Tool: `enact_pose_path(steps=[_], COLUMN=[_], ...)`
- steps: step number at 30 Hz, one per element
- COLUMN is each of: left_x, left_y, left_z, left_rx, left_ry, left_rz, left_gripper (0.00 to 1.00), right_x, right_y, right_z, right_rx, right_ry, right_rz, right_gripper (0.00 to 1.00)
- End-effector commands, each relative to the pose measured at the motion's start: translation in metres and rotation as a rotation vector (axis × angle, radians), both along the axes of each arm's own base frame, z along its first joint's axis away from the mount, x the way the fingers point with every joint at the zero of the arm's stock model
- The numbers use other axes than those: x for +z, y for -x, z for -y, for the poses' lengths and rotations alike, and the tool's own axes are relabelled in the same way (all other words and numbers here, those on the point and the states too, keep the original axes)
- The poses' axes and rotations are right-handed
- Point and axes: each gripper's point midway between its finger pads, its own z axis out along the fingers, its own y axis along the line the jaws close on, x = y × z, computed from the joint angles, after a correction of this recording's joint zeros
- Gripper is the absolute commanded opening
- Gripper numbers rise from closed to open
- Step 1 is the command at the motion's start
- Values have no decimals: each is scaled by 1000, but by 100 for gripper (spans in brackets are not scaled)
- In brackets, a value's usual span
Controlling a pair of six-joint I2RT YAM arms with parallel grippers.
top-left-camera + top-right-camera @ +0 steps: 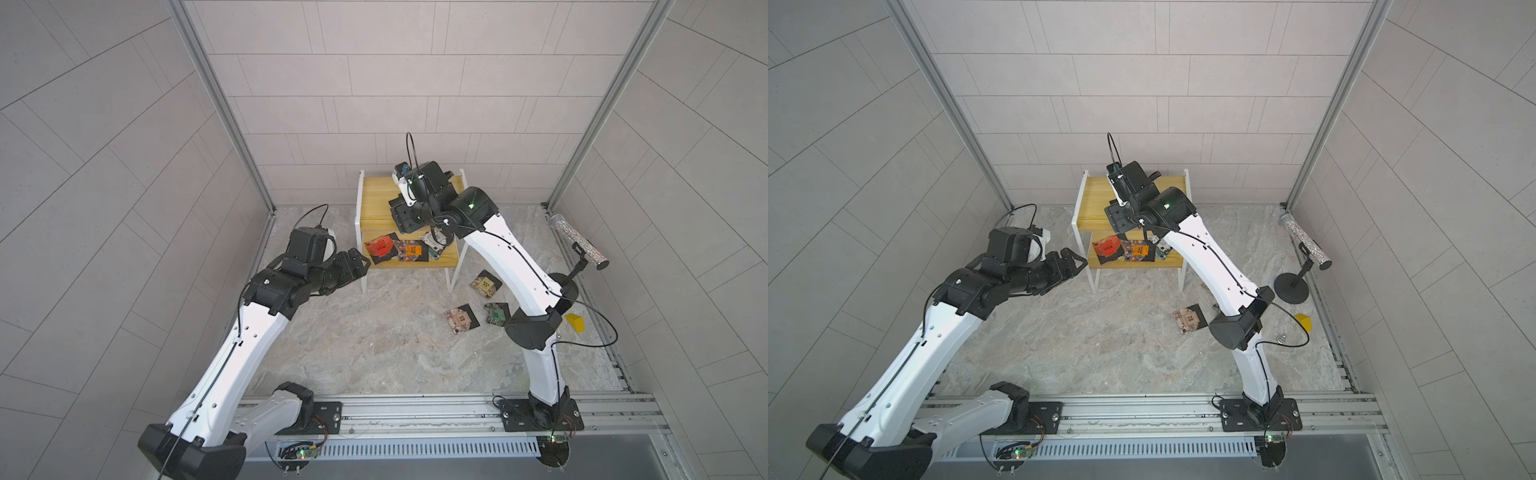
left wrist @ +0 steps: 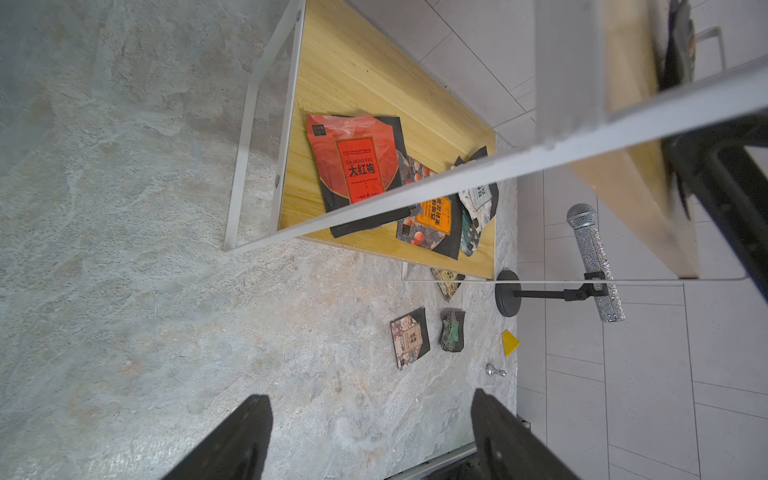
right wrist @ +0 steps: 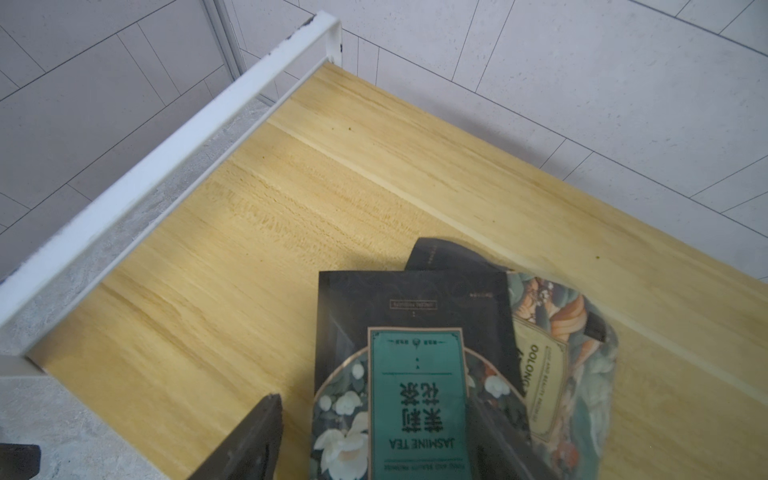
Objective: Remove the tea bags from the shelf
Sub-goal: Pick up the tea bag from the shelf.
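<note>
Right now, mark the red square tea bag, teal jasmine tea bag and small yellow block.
Red square tea bag [image 2: 360, 168]: left wrist view, label centre.
Teal jasmine tea bag [image 3: 417, 399]: right wrist view, label centre.
Small yellow block [image 1: 575, 323]: a top view, its middle.

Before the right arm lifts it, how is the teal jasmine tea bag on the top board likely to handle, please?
The jasmine tea bag looks thin and flat, so probably light and somewhat floppy. Its face looks smooth, so it may slide. It overlaps the oolong bag, which might drag along.
</note>
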Motion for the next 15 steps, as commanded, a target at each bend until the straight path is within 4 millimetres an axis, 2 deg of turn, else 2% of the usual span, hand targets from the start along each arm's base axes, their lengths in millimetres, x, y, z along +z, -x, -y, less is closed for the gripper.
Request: enact_pose_path(steps=[1, 4, 15], left_x=[4, 3, 0], left_y=[1, 2, 4], left_z=[-1, -1, -2], left_rx=[6, 7, 13], left_ry=[19, 25, 38], left_rz=[24, 23, 19], left_gripper=[83, 83, 83], right_x=[-47, -47, -36], right_y=[14, 17, 21], right_z=[14, 15, 16], right_rx=[-4, 0, 2], right_ry=[154, 154, 135], right_rz=[-131, -136, -119], right_gripper=[67, 60, 45])
